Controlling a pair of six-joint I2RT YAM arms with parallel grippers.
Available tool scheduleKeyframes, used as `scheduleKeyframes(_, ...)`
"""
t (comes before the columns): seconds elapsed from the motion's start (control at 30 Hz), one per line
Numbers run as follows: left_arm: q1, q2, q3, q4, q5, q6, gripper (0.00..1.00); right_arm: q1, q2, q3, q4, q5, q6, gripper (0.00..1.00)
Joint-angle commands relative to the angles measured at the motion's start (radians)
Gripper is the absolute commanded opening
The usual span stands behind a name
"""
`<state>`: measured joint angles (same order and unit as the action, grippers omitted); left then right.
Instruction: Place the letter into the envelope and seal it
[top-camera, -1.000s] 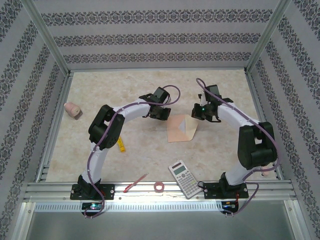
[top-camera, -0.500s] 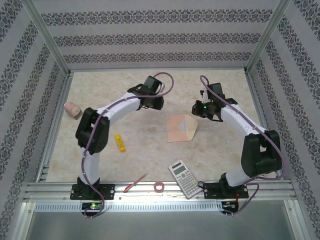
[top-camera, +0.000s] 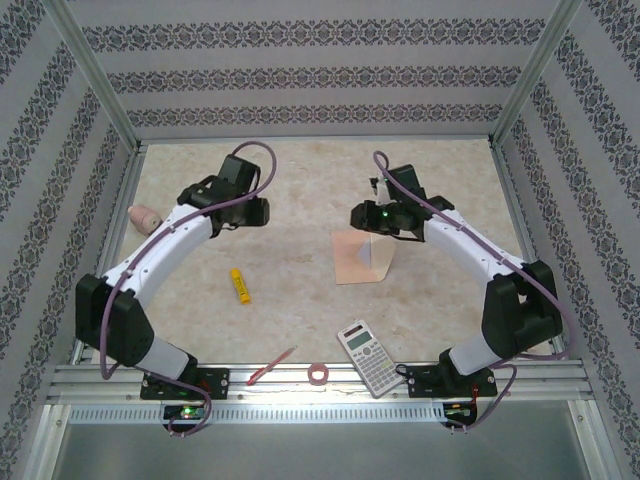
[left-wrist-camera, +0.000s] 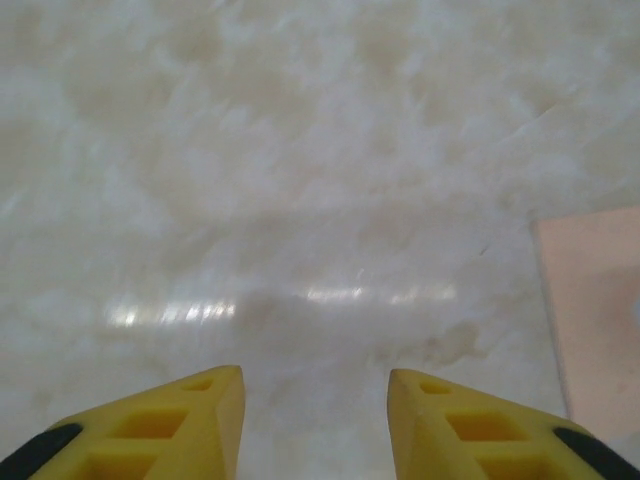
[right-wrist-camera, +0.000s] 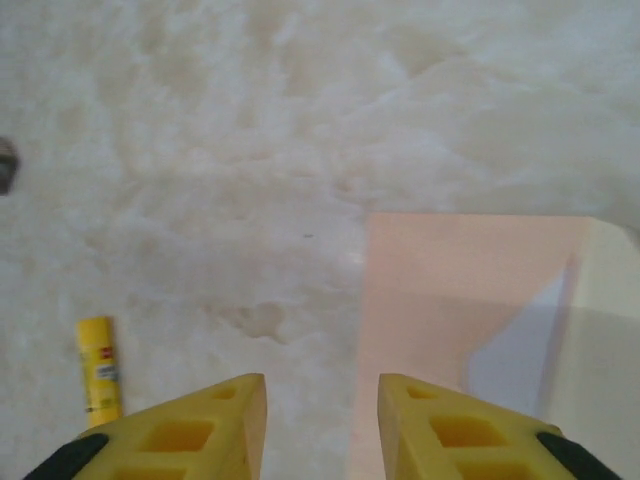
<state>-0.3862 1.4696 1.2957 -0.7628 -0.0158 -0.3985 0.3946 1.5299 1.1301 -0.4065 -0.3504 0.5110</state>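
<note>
While both claws hang empty: the right arm is nearer the envelope (top-camera: 350, 258).
Near edge: calculator (top-camera: 367, 357), hard plastic; pink tape roll (top-camera: 319, 374); red pen (top-camera: 272, 366).
Mid-table: yellow glue stick (top-camera: 239, 286), short cylinder, lying flat.
Envelope: flat on the marbled table (top-camera: 300, 170), thin peach paper. Long axis runs near-to-far, with the paler cream flap open toward the right.
Right gripper (top-camera: 358, 215): just beyond the envelope's far edge, fingers part-spread, nothing between.
Left gripper (top-camera: 250, 212): well apart to the left, similar gap, empty.
Next, my read: flap fold suits the right claw.
</note>
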Motion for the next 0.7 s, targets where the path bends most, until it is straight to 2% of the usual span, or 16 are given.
scheduleKeyframes(0.0, 0.016, -0.073, -0.066, -0.205, -0.064, -0.138, 0.53, 0.06, 0.047, 0.044, 0.04, -0.023, 0.037, 0.49)
scheduleKeyframes(0.07, 0.017, -0.114, -0.117, -0.248, -0.067, -0.183, 0.64, 0.093, 0.067, 0.055, 0.059, -0.027, 0.051, 0.56)
scheduleKeyframes(0.13, 0.021, -0.147, -0.156, -0.282, -0.061, -0.226, 0.7, 0.124, 0.094, 0.072, 0.067, -0.028, 0.058, 0.67)
scheduleKeyframes(0.2, 0.021, -0.175, -0.198, -0.298, -0.057, -0.266, 0.83, 0.15, 0.123, 0.087, 0.071, -0.018, 0.071, 0.81)
scheduleKeyframes(0.23, 0.021, -0.18, -0.211, -0.298, -0.052, -0.277, 0.88, 0.159, 0.132, 0.09, 0.078, -0.018, 0.079, 0.94)
scheduleKeyframes(0.27, 0.021, -0.181, -0.227, -0.296, -0.047, -0.291, 0.94, 0.168, 0.144, 0.096, 0.086, -0.023, 0.085, 0.98)
scheduleKeyframes(0.3, 0.02, -0.18, -0.243, -0.29, -0.041, -0.305, 1.0, 0.176, 0.157, 0.104, 0.088, -0.026, 0.092, 0.98)
scheduleKeyframes(0.53, 0.021, -0.133, -0.376, -0.157, 0.032, -0.395, 1.0, 0.204, 0.181, 0.129, 0.107, -0.023, 0.117, 0.98)
scheduleKeyframes(0.67, 0.02, -0.09, -0.403, -0.106, 0.027, -0.418, 1.0, 0.204, 0.182, 0.129, 0.105, -0.02, 0.118, 0.98)
